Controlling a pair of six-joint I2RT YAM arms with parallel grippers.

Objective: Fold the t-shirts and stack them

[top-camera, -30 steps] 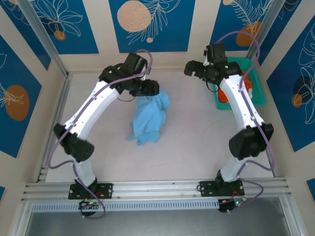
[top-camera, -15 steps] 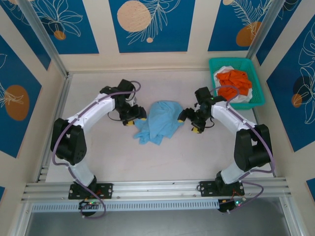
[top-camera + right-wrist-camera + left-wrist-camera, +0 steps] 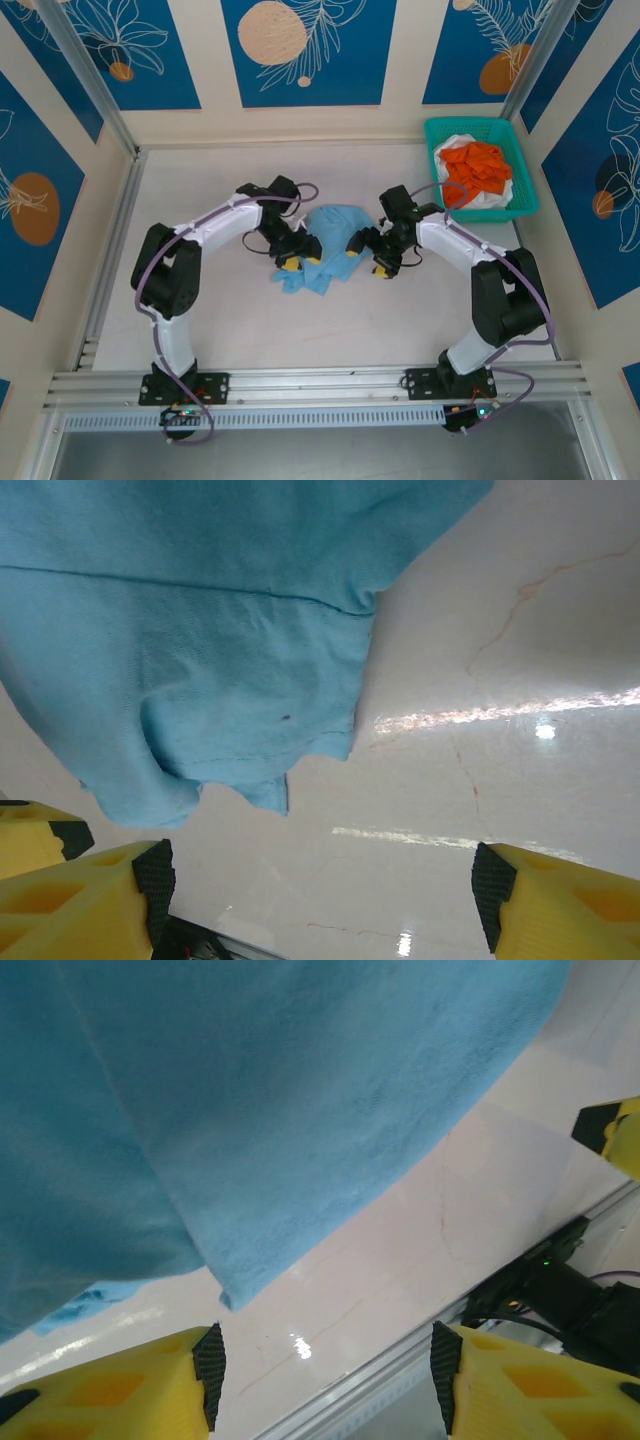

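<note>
Light blue cloth lies in a crumpled heap near the middle of the pale, glossy counter (image 3: 400, 320). This is the light blue t-shirt (image 3: 326, 240), bunched up and not spread flat.

The left gripper (image 3: 298, 262) is low at the shirt's left lower edge. Seen from the left wrist, its jaws stand wide open, and the two yellow fingers (image 3: 110, 1392) have only bare counter between them. The blue cloth is just beyond the tips and nothing is held.

The right gripper (image 3: 366, 258) is low at the shirt's right edge, facing the left one across the heap. In the right wrist view its jaws are also spread wide and hold nothing. A folded edge and a seam of the shirt lie ahead of the yellow fingertips (image 3: 85, 898), not between them.

At the far right corner of the counter stands a teal basket (image 3: 432, 165), well apart from both grippers. In it the bright orange t-shirt (image 3: 478, 165) lies on top of the white t-shirt (image 3: 492, 202), both loosely crumpled.
</note>
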